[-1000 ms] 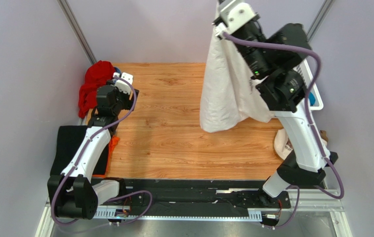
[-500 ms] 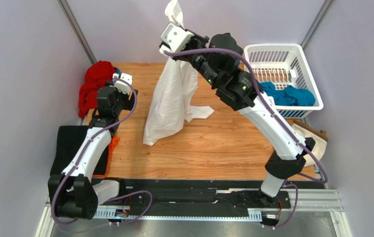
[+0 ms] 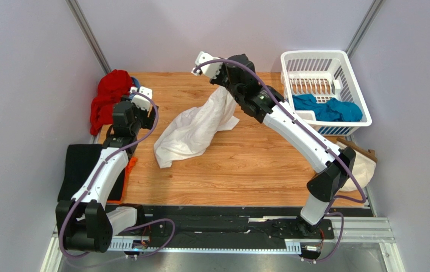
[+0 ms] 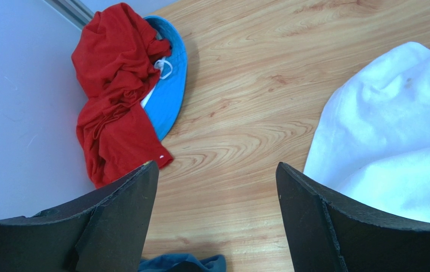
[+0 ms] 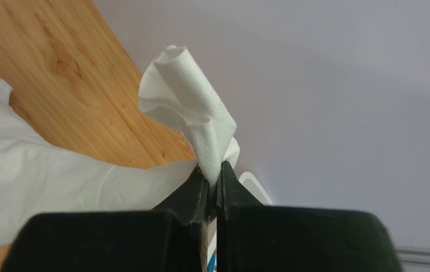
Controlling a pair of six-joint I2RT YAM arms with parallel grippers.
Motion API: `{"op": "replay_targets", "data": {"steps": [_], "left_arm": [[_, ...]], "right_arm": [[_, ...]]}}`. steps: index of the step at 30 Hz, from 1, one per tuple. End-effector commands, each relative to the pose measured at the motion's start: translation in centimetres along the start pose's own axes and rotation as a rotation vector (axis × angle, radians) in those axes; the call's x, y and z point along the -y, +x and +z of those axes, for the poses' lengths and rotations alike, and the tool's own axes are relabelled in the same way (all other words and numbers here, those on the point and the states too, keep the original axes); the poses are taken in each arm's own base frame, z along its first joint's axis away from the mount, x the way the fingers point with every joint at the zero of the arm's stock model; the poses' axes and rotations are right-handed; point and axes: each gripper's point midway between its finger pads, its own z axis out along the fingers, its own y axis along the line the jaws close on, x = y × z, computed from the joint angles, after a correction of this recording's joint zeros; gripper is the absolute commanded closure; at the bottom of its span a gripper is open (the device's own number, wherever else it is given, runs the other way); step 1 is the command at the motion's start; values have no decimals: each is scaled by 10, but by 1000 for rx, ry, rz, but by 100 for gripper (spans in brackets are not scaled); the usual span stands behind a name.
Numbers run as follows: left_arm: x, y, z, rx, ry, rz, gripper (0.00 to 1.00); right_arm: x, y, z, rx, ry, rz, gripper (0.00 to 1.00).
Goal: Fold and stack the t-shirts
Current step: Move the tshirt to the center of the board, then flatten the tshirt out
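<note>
A pale grey wall and the far edge of a wood-grain surface (image 5: 58, 62) fill the right wrist view. The right gripper (image 5: 216, 175) is clamped tight on a twisted tuft of the white t-shirt (image 5: 191, 122), which sticks up just beyond its fingertips. The rest of the shirt spreads away to the gripper's left, over the wood.

In the left wrist view, the left gripper (image 4: 214, 170) hangs above bare wood with its jaws wide apart and nothing between them. Ahead and to its left, a red cloth (image 4: 115, 107) is bunched against the wall, lying partly over a blue item (image 4: 169, 96). The white t-shirt lies off to the gripper's right, not touching it. A dark blue scrap of cloth (image 4: 183, 263) shows at the near edge, below the gripper.

From the top camera, the white t-shirt trails from the right gripper down onto the middle of the surface, reaching towards the left gripper. To the right of the right gripper stands a white basket (image 3: 325, 56) holding a teal t-shirt (image 3: 328, 109). Behind the left gripper, beside its arm, lie a black t-shirt (image 3: 81, 167) and an orange t-shirt (image 3: 130, 164). A cream bag (image 3: 362, 167) sits by the right arm's elbow.
</note>
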Motion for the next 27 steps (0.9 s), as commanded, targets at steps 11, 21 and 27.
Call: {"op": "replay_targets", "data": {"steps": [11,21,27], "left_arm": [[9,-11,12,1,75,6,15],[28,-11,37,-68,204,21,14],[74,-9,49,-139,453,45,14]], "right_arm": [[-90,138,-51,-305,-388,231,100],[-165,194,-77,-457,-582,294,45],[-133,213,-61,-504,-420,332,19]]}}
